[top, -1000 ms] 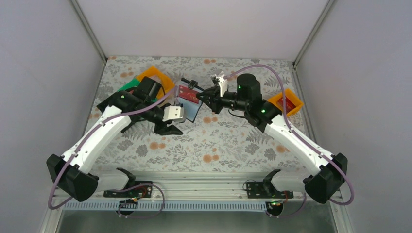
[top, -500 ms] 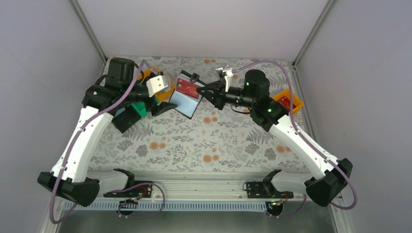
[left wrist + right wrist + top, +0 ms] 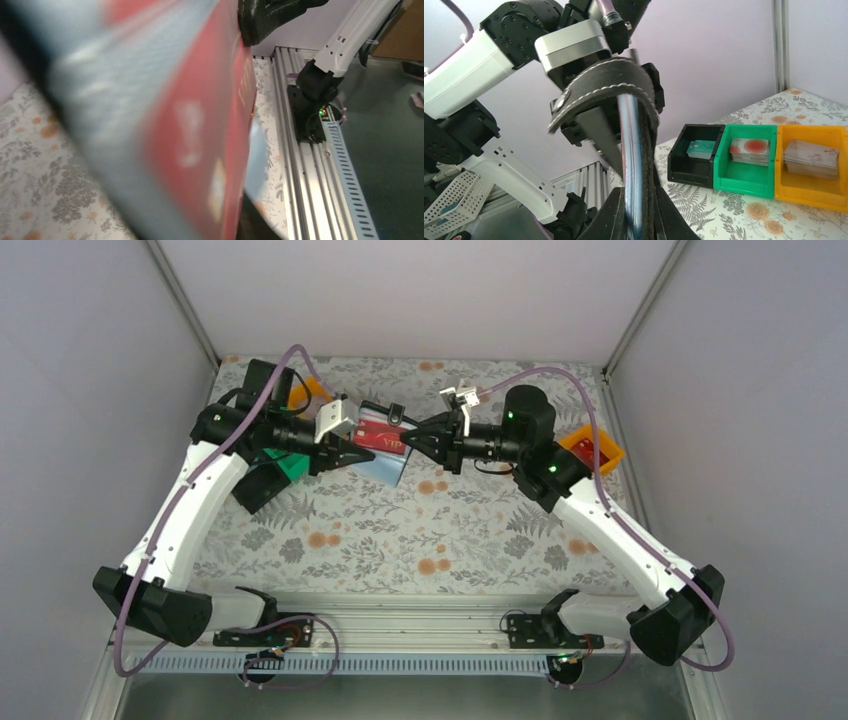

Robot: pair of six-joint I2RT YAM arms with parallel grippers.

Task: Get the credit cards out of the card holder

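Holding the card holder (image 3: pixel 388 468) raised over the far middle of the tabletop (image 3: pixel 450 530), my right pincer (image 3: pixel 428 436) clamps its edge. My left pincer (image 3: pixel 345 452) meets the red credit card (image 3: pixel 385 438); I cannot tell whether it grips. That card looks thin, stiff and slick, so I'd pinch its exposed end.

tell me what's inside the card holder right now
A red card shows in the open holder, against its pale blue lining. Whether more cards lie beneath it or deeper in the pockets is hidden.
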